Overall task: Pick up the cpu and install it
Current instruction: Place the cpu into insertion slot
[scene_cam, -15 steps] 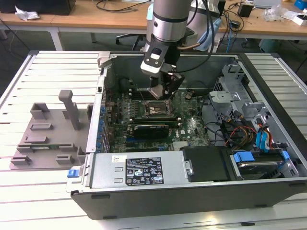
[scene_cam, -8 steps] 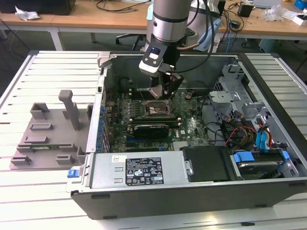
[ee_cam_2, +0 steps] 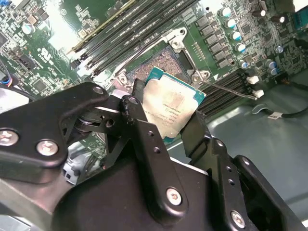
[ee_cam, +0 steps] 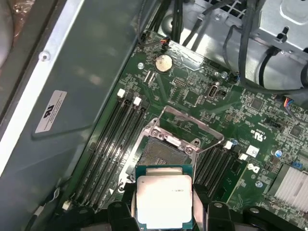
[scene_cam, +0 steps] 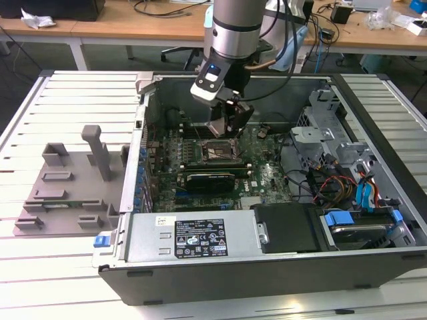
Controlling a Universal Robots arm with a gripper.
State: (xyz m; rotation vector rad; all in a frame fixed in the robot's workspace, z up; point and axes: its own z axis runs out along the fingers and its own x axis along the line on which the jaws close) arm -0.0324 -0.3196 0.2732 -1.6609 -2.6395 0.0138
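Reaches down with the arm (scene_cam: pixel 233 27) into an open computer case (scene_cam: pixel 147 240) lying flat on the slatted table (scene_cam: pixel 67 93). Holds the claw (scene_cam: pixel 227 125) low over the green motherboard (scene_cam: pixel 267 177), right above the socket (scene_cam: pixel 217 152).

Pinches the cpu (ee_cam_2: pixel 171 103) between the two black fingers (ee_cam_2: pixel 149 144), gripped by opposite edges. Silvery top plate turned toward the camera in both wrist views, green rim showing round it. Carried clear of the board, not yet seated. In the first wrist view, seen just beside the bare socket, with the socket's field of contacts exposed.

Around the socket: metal load frame (ee_cam: pixel 192 120) swung open, thin lever (ee_cam_2: pixel 231 90) lying out to one side. Flanked on both sides by rows of black memory slots (ee_cam: pixel 108 144). Past the socket, a round coin cell (ee_cam: pixel 164 62) on the board and a bundle of dark cables (ee_cam: pixel 250 48) by the case wall.

On the exterior view's left, outside the case: grey fixture tray (scene_cam: pixel 67 187) with upright posts, resting on the table, well apart from the claw. On the exterior view's right, inside the case: drive bays with blue tabs (scene_cam: pixel 337 220) and a tangle of coloured wires (scene_cam: pixel 333 187).
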